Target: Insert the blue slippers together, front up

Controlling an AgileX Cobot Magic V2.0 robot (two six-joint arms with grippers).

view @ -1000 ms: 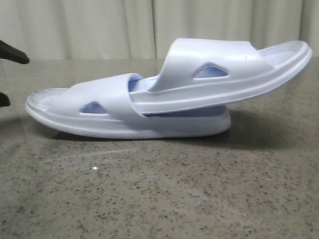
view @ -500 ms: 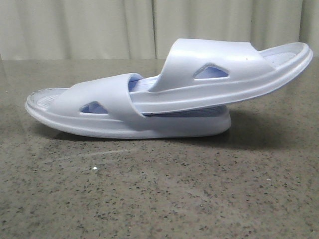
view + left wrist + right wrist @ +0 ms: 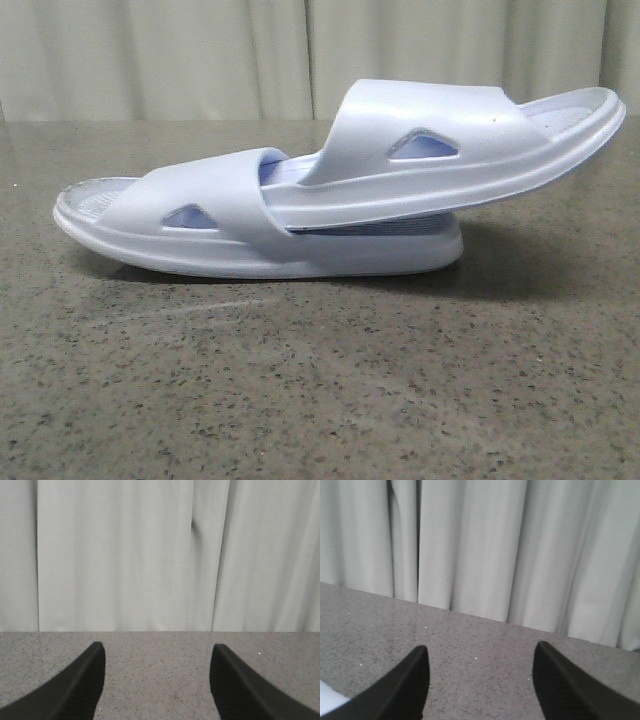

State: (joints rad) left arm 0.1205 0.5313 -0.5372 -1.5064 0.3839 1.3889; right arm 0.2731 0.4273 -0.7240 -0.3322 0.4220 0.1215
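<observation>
Pale blue moulded foam slippers point(image 3: 330, 190) lie nested on the speckled grey stone tabletop point(image 3: 320, 390), unlabelled; left end effector point(image 3: 157, 680) and right end effector point(image 3: 479, 682) both spread, empty

— What fills the right wrist camera's frame?

— The right arm's black gripper point(image 3: 477, 682), its two ribbed fingers point(image 3: 405, 690) spread wide apart with nothing between them, poised over a speckled grey stone-look tabletop point(image 3: 480, 645).

— And behind it?

— Pale grey-white pleated curtains point(image 3: 485, 545) hang in vertical folds along the table's far edge.

— Anything else in shot?

— A small sliver of pale blue-white moulded foam slipper point(image 3: 329, 702) shows at the frame's corner, just beside one finger. Whether they touch cannot be told.
</observation>
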